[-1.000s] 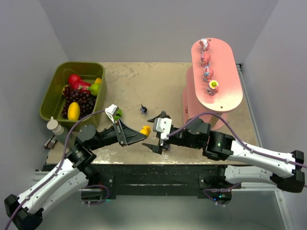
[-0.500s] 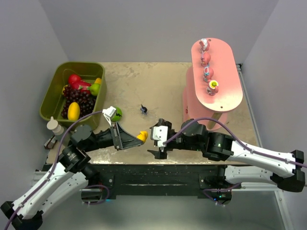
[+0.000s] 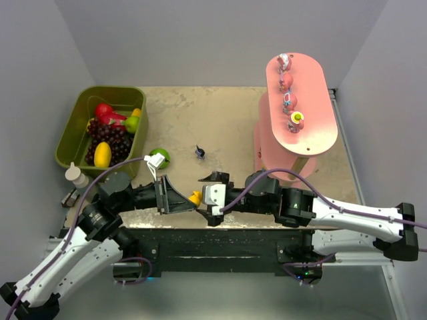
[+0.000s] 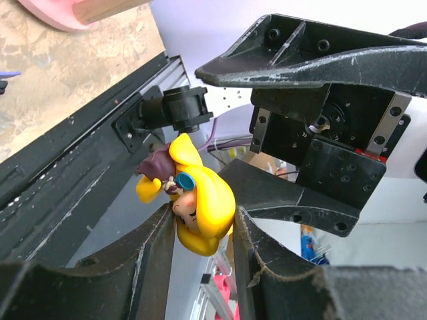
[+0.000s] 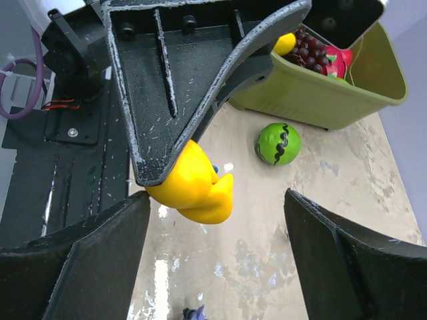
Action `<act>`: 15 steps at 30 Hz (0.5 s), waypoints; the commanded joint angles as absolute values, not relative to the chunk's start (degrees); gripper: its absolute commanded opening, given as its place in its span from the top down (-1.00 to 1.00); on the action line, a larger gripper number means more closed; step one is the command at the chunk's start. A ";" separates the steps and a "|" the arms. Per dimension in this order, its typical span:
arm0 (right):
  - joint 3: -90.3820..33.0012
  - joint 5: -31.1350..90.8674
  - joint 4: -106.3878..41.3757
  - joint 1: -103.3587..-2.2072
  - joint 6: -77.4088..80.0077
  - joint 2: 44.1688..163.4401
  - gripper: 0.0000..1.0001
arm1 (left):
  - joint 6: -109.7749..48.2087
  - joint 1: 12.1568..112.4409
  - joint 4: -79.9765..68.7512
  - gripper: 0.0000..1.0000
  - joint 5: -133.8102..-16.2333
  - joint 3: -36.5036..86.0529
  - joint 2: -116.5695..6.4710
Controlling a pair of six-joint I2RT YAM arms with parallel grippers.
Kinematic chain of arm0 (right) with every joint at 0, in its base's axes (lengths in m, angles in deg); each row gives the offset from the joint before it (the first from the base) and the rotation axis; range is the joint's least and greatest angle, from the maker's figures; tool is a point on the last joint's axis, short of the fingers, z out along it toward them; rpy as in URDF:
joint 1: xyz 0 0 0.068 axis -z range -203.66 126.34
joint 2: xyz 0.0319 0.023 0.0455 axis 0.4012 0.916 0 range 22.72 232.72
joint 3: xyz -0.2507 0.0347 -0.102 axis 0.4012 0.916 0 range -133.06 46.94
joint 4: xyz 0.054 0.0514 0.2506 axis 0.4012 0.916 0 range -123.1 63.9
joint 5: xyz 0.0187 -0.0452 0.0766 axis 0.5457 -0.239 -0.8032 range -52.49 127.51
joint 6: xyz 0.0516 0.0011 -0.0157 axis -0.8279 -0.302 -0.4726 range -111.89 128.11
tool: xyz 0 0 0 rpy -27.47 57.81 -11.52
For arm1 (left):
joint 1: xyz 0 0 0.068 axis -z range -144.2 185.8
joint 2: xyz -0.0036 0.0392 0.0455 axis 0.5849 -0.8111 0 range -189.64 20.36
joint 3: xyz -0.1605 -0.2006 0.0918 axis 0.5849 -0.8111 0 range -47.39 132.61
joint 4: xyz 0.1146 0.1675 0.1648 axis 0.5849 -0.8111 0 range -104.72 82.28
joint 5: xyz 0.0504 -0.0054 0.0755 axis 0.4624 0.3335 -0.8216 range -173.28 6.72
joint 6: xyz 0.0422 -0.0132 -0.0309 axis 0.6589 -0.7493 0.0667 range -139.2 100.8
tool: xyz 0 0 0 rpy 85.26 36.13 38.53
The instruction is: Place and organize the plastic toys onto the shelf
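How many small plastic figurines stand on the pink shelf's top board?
4, in one row on the top board: three pink figurines farther back, one yellowish figurine nearest. Lower boards may hide more.

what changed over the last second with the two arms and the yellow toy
The left gripper, clamped on the yellow toy throughout, drew back toward the near edge of the table. The right gripper followed, and its open fingers now sit on either side of the toy. Unchanged: the four toys on the shelf and the small dark toy on the table.
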State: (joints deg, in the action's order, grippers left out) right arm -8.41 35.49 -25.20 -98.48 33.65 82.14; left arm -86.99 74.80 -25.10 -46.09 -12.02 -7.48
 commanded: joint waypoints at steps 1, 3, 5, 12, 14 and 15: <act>-7.90 35.66 -29.58 -99.42 36.06 83.54 -0.64 | -83.98 74.56 -28.02 1.00 -42.50 -8.46 -7.94; -7.90 35.14 -29.76 -99.94 36.41 84.42 -0.61 | -83.46 74.56 -29.07 1.00 -42.15 -8.28 -8.21; -7.72 34.35 -30.20 -100.21 36.76 84.77 -0.60 | -82.31 74.56 -30.99 1.00 -41.80 -7.85 -8.56; -8.42 31.62 -30.29 -100.65 36.33 86.70 -0.23 | -79.94 74.56 -34.44 1.00 -41.53 -6.70 -8.82; -8.60 31.27 -30.03 -100.65 35.80 87.32 -0.10 | -79.85 74.56 -34.35 1.00 -41.53 -6.53 -8.74; -8.78 31.01 -29.94 -100.56 35.54 87.50 0.03 | -79.67 74.56 -34.43 1.00 -41.62 -6.61 -8.73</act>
State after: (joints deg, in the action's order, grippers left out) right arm -7.67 32.12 -27.23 -100.49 35.99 86.82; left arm -81.14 74.76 -33.43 -44.67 -9.16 -8.83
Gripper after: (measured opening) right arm 0.572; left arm 0.414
